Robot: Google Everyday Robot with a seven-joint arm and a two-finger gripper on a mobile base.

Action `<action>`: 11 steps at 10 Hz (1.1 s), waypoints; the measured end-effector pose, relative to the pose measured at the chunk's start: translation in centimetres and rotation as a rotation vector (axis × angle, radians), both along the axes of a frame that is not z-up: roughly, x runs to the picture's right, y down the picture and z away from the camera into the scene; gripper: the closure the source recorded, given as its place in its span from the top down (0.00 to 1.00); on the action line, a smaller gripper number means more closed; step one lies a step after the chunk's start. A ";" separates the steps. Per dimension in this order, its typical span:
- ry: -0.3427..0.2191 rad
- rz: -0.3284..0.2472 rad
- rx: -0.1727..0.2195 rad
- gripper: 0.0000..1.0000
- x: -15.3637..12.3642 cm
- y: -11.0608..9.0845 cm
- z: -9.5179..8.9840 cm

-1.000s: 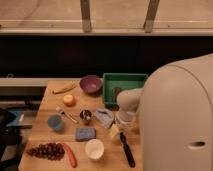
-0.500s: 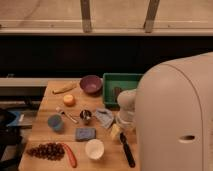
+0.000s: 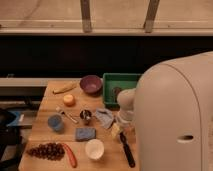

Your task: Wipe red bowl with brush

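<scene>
The brush lies on the wooden table at the front right, its black handle pointing to the front edge and its pale head toward the middle. My gripper hangs below a white wrist segment, right over the brush's head end. No red bowl shows; my arm's large white body hides the table's right side. The purple bowl stands at the back.
A green tray stands at the back right beside the purple bowl. Also on the table: a banana, an orange fruit, a blue cup, a spoon, a metal cup, a grey cloth, a blue sponge, a white cup, grapes, a red chili.
My arm's white body is in about the same place as before. The things on the table have not moved.
</scene>
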State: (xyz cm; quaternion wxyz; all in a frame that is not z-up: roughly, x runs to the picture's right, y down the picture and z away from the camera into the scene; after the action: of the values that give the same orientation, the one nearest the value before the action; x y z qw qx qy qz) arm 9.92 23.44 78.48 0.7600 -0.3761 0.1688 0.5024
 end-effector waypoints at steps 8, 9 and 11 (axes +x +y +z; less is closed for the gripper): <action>0.001 0.024 0.052 0.00 1.1 -1.7 -1.5; 0.001 0.033 0.075 0.00 1.7 -2.7 -2.2; 0.010 0.044 0.121 0.00 3.2 -4.9 -3.4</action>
State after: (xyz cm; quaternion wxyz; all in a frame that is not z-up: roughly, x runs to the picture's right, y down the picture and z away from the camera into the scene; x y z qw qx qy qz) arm 13.10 18.58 75.06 0.7692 -0.3306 0.1338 0.5303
